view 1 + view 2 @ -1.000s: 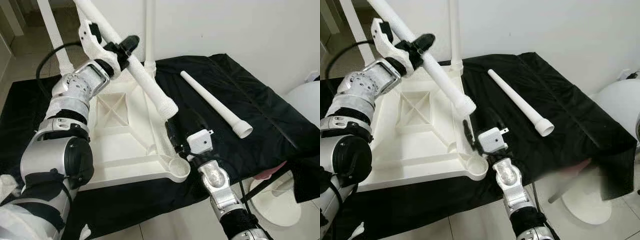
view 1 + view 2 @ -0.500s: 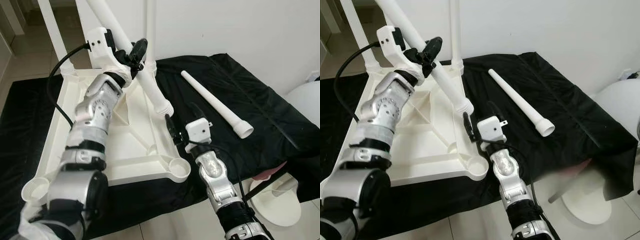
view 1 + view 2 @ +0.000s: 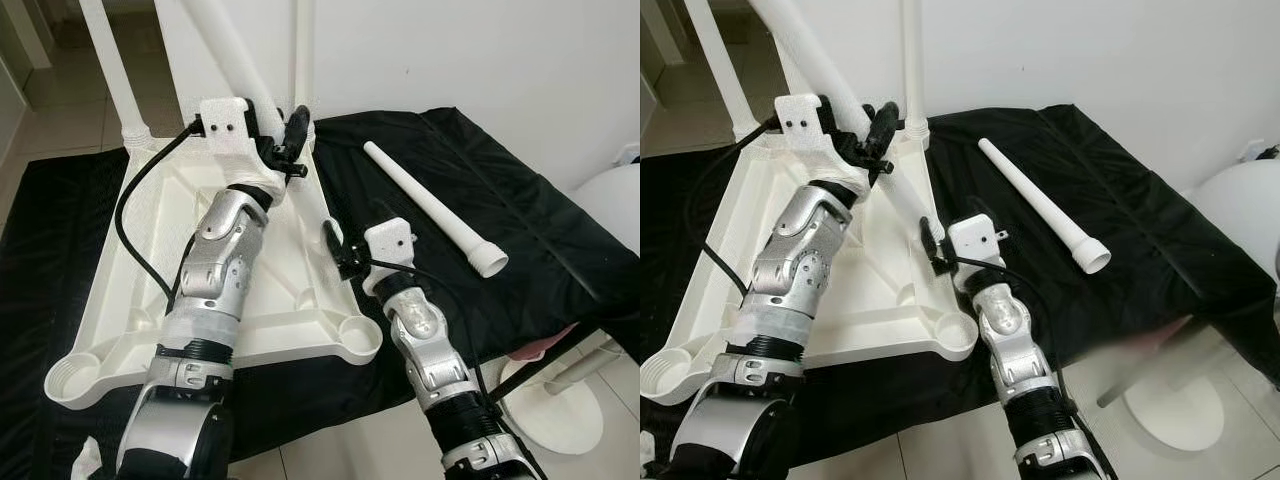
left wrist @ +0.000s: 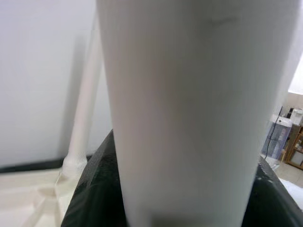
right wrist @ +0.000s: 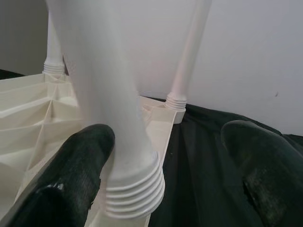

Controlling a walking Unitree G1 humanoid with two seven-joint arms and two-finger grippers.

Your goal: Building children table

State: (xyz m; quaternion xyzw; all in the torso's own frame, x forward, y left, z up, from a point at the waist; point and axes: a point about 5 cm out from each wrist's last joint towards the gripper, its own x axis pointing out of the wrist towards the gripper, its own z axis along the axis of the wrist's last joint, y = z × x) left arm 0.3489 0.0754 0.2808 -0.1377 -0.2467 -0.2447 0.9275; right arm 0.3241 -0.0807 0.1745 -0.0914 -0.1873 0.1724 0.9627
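Since a second ago the left arm has swung in over the table top, and the leg it carries has tilted from a slant toward upright, its ribbed end still over the top near the right edge. The right gripper [image 3: 333,245] has moved up to that end.

The table top [image 3: 120,270] is a white plastic slab lying upside down on a black cloth [image 3: 520,230], with ribbed bracing across its underside and round sockets at its corners. Two white legs already stand upright in the far corners, the far-left leg [image 3: 110,70] and the far-right leg [image 3: 300,60]. The held leg [image 3: 230,60] is a smooth tapering white tube, gripped partway along by the left gripper [image 3: 285,145], whose fingers are closed around it. A spare leg [image 3: 430,205] lies loose on the cloth to the right, well apart from the top.

The right wrist view shows the ribbed collar [image 5: 135,191] of the held leg close up, with the two black fingers [image 5: 80,165] spread wide on either side. The left wrist view gives a close, blurred white stretch of the leg.
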